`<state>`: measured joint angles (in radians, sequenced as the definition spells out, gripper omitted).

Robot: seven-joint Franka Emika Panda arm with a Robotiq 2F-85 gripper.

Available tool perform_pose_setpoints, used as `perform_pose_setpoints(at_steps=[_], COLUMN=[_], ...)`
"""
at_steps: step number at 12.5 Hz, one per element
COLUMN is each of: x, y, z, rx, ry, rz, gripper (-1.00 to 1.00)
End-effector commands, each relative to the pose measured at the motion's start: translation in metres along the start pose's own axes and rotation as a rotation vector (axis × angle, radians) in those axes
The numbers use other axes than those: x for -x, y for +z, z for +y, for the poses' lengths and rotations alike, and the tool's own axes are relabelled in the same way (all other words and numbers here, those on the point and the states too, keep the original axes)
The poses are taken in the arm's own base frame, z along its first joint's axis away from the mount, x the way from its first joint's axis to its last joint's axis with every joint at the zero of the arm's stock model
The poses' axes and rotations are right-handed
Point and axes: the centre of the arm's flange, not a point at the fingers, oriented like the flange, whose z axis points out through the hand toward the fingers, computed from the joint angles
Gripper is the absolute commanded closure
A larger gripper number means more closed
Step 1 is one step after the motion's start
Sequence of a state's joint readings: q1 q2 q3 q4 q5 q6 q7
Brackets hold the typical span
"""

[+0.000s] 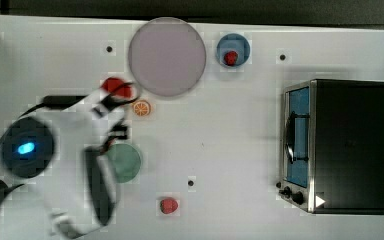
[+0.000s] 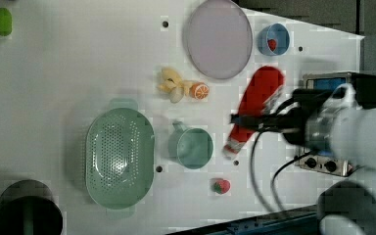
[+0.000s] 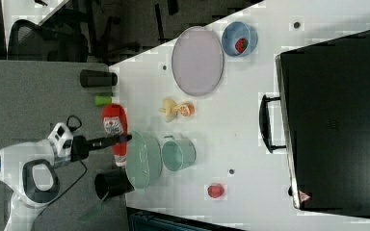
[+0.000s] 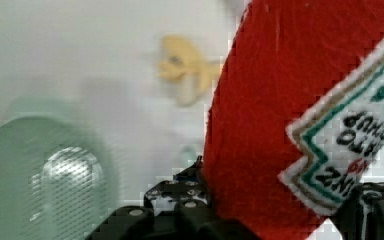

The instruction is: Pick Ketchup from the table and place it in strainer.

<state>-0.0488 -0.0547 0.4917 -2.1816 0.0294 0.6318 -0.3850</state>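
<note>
A red squeeze bottle of Ketchup (image 2: 255, 110) with a white label and white cap is clamped between the two black fingers of the robot's hand (image 2: 254, 121), held up off the white counter (image 2: 78, 68). In the wrist view, the dark fingers sit on either side of the red body, close under the label. In the left view, the bottle's long axis runs slantwise, its rounded base toward the large grey-lilac round plate (image 2: 218, 39) and its white cap pointing down toward the lower edge of the picture.

The strainer (image 2: 120, 157), a pale green oval plastic basket with a perforated bottom, lies on the left view's left of the held bottle, well apart from it. A small round green cup with a handle (image 2: 192, 147) stands between the two. The strainer's own long axis runs up and down in the left view, so the bottle looks to need only a small turn to lie along it. The carry toward the strainer probably passes above the cup.

The strainer holds nothing, and so does the green cup. A small blue bowl (image 2: 273, 39) beyond the plate holds one red strawberry-like piece. A second red piece (image 2: 221, 186) lies loose on the counter near the cup. The plate is bare.
</note>
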Motion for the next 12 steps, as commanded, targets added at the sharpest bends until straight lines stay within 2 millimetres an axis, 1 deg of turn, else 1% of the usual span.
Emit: perform_pose_setpoints(at_steps=[1,2,4,5,7,8,10,11,12], x=[0.032,0.039,0.048,0.051,0.054,0.056,0.061,0.06,0.058], y=[0.03,0.039,0.061,0.073,0.1,0.115,0.145,0.155,0.158], z=[-0.069,-0.088,-0.119,-0.131,-0.147,-0.151,-0.154,-0.154,-0.155], rx=[-0.014,-0.037,-0.098,-0.132,-0.194,-0.203,-0.199,-0.212,-0.232], ry=[0.133,0.145,0.203,0.235,0.273,0.261,0.228,0.232,0.247], rz=[-0.06,-0.061,-0.065,-0.073,-0.09,-0.1,-0.125,-0.13,-0.125], gripper=[-0.25,-0.25,-0.25,-0.25,-0.25,-0.33,-0.75,-0.97,-1.0])
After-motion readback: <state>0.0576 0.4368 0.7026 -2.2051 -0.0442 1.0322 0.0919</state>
